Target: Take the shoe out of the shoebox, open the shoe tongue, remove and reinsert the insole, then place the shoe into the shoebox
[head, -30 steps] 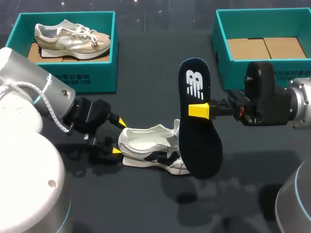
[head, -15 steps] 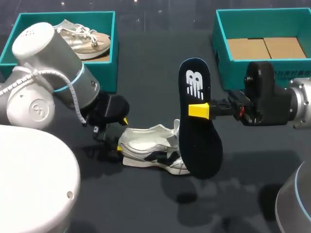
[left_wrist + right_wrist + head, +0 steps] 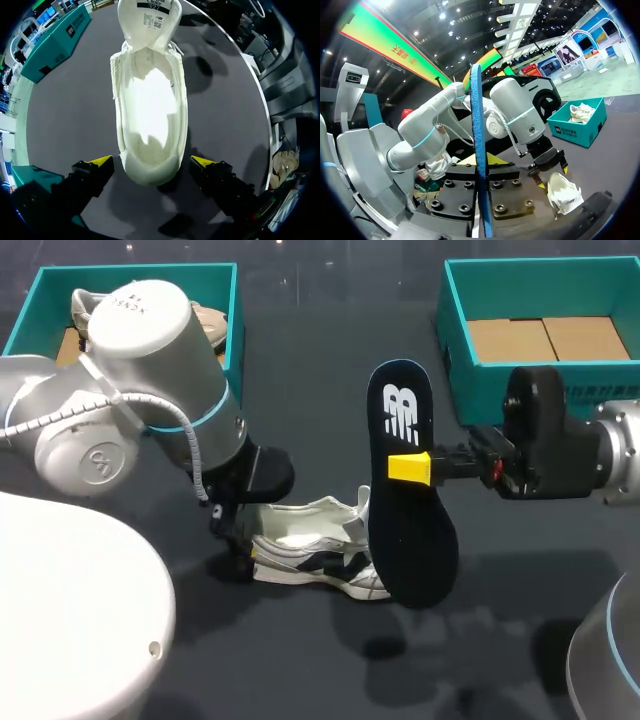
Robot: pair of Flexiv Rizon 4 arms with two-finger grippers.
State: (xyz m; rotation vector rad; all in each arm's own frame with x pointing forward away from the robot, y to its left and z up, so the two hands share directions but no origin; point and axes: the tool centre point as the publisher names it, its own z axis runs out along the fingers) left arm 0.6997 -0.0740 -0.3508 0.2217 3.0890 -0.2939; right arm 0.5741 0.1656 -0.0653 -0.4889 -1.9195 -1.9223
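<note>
A white shoe [image 3: 312,551] with dark side stripes lies on the dark table, toe to the right. In the left wrist view the shoe [image 3: 150,100] is empty inside, its tongue folded forward. My left gripper [image 3: 151,161] stands open with the heel between its yellow tips, a small gap on each side. In the head view my left gripper [image 3: 245,540] is partly hidden under its own arm. My right gripper [image 3: 410,468] is shut on a dark navy insole [image 3: 405,540], held upright above the shoe's toe. The insole [image 3: 478,150] shows edge-on in the right wrist view.
A teal shoebox [image 3: 225,360] at the back left holds another shoe, largely covered by my left arm [image 3: 150,380]. A second teal shoebox [image 3: 460,350] at the back right has only cardboard in it. Bare table lies in front of the shoe.
My left arm has swung in over the left box and turned its wrist, bringing the open gripper onto the shoe's heel. The right arm and the insole have stayed still.
</note>
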